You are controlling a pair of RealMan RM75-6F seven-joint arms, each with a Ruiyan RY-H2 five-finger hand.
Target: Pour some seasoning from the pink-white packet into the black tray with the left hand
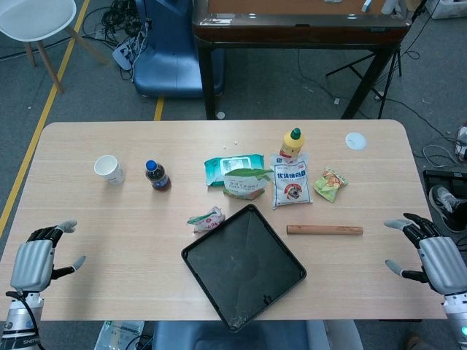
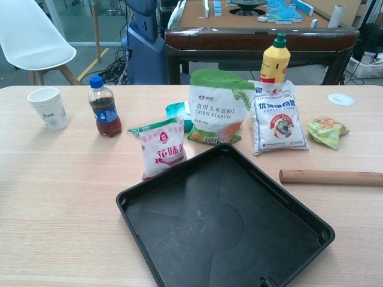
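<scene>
Both hands are held empty with fingers apart at the near table corners; the packet stands untouched.

In the head view, the left hand [image 1: 35,261] and right hand [image 1: 432,257] are seen spread, the pink-white packet [image 1: 206,219] well to the right of the left hand, touching the black tray [image 1: 243,265]. In the chest view, no hand is shown; the packet [image 2: 160,147] stands upright at the tray's [image 2: 224,224] far left edge, beside a cornstarch bag [image 2: 215,106].

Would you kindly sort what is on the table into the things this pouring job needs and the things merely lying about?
Needed: pink-white packet, black tray, left hand.

Lying about: paper cup, cola bottle, corn starch bag, white sugar bag, yellow bottle, green snack packet, wooden rolling pin, wipes pack.
</scene>
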